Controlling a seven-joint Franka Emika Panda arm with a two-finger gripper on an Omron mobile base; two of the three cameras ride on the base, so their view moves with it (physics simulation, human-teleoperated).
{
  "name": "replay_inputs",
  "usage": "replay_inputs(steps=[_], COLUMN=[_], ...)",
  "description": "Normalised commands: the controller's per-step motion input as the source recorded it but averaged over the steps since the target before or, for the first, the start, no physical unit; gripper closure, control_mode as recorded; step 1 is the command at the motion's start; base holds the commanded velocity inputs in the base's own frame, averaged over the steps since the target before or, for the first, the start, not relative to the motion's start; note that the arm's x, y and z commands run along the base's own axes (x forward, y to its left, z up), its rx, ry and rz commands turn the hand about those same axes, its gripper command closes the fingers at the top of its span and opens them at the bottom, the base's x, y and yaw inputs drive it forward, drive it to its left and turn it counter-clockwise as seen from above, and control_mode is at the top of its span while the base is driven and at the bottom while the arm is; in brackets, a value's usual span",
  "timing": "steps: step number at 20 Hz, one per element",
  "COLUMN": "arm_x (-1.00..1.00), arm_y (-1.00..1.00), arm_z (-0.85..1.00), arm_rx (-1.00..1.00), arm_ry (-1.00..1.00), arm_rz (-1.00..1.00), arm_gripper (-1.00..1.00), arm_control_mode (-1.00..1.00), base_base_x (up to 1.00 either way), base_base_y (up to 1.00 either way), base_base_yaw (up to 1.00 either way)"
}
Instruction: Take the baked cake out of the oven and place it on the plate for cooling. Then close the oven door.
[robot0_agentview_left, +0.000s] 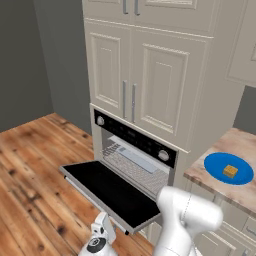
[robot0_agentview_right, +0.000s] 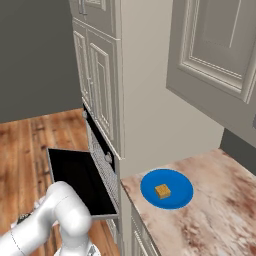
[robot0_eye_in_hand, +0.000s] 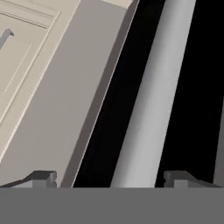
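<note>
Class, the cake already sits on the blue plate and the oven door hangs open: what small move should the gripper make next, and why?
Probably push up under the long silver bar handle. In the hand view the gripper is open, its tips astride the bar, and the wide black glass oven door lies flat open. The small orange-tan cake block already rests on the round blue plate.

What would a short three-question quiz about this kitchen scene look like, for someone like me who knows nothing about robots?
1. True or false: the tiny orange-tan cake cube sits on the flat round bright blue plate.
2. The wide black glass oven door is: A shut, B folded down open, C missing.
3. What runs between the two dark fingers in the hand view?

Key: 1 true. 2 B. 3 the long silver bar handle, with the fingers spread either side of it.
</note>
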Motion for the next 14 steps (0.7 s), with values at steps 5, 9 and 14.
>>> replay_inputs(steps=[5,9,14], arm_x=[0.26,0.18,0.02], arm_y=[0.02,0.0,0.0], arm_z=[-0.34,-0.15,0.0], arm_rx=[-0.2,-0.25,-0.34], arm_ry=[-0.18,-0.26,-0.42], arm_rz=[-0.11,-0.15,-0.23], arm_gripper=[-1.0,-1.0,-1.0], arm_control_mode=[-1.0,-1.0,-1.0], base_base_x=[0.0,0.0,0.0], base_base_y=[0.0,0.0,0.0], base_base_yaw=[0.0,0.0,0.0])
